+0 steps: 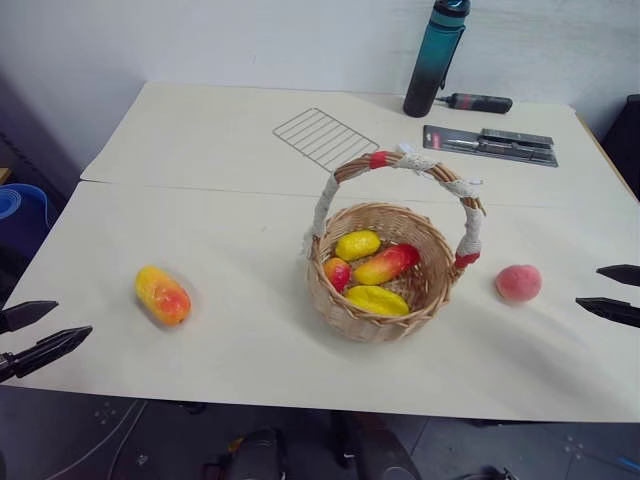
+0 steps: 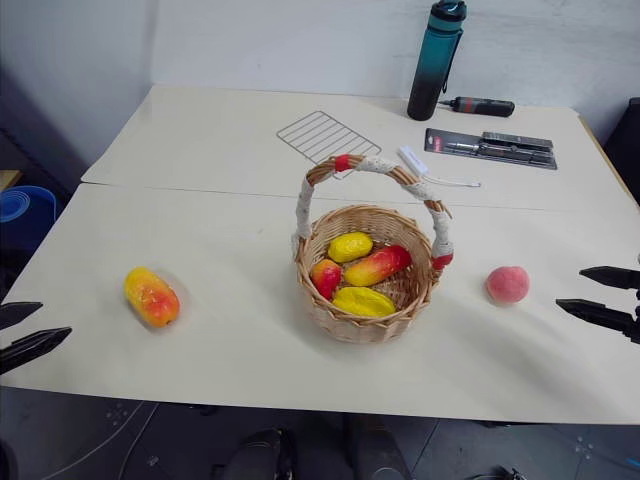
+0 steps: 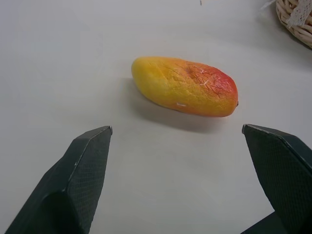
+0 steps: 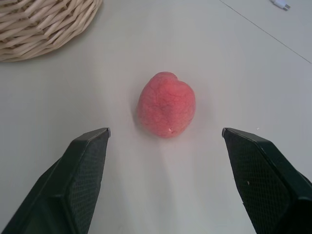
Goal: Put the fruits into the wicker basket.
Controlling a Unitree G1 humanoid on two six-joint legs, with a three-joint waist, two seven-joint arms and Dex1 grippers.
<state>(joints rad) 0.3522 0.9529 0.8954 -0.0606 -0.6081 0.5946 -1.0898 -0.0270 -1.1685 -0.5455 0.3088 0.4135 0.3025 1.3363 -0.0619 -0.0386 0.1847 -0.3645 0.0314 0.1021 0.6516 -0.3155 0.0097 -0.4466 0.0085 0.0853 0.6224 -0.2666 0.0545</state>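
i had both hands released and empty: left hand (image 3: 176,134) faced the mango (image 3: 185,86), right hand (image 4: 165,134) the peach (image 4: 166,104), flanking the wicker basket (image 1: 380,275), probably for paired pickups.

pink peach (image 1: 518,283), tan basket (image 1: 379,318) (woven)

I see a round tan woven wicker basket (image 1: 380,300), rough-weaved, its handle wrapped in white lace. Left of the basket, the oval yellow-orange mango (image 3: 185,86) looks matt and finely crackled. The pale cream table (image 1: 230,160) under the basket looks smooth and matt.
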